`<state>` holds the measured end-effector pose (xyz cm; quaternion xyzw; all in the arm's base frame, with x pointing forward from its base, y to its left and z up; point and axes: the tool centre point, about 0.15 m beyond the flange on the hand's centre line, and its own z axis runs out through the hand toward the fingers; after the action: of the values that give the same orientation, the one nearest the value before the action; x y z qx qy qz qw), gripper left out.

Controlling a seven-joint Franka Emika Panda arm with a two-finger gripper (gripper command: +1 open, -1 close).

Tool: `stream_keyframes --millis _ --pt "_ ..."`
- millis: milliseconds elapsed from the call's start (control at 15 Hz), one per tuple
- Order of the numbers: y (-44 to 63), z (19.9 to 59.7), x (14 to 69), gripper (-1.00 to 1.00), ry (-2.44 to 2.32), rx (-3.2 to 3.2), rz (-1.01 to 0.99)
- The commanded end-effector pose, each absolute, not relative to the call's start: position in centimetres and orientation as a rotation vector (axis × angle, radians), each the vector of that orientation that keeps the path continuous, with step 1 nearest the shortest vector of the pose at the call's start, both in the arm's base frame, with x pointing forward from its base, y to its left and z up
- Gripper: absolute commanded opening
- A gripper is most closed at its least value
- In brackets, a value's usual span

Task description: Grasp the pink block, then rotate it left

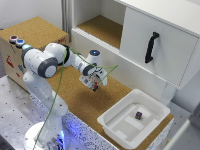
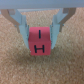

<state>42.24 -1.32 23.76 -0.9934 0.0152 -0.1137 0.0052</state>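
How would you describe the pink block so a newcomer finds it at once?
Start at the white robot arm over the cork-topped table. The small reddish-pink block sits between the gripper fingers. Unlike the dark purple cube in the white tray, it bears black marks.

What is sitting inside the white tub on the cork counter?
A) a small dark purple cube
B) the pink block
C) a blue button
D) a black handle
A: a small dark purple cube lies on the floor of the white tub, while the pink block is up between the fingers of the gripper, off the cork.
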Motion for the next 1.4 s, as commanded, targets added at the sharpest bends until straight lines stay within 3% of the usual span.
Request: stream_keyframes --millis 0,667,1333 --pt "-1.3 28.9 38.8 -1.00 -0.088 -3.071 -0.403" --pt "0.1 28.9 41.1 -1.00 -0.561 -3.043 -0.333" --pt "1.1 25.4 38.7 -1.00 -1.793 -2.617 -0.321"
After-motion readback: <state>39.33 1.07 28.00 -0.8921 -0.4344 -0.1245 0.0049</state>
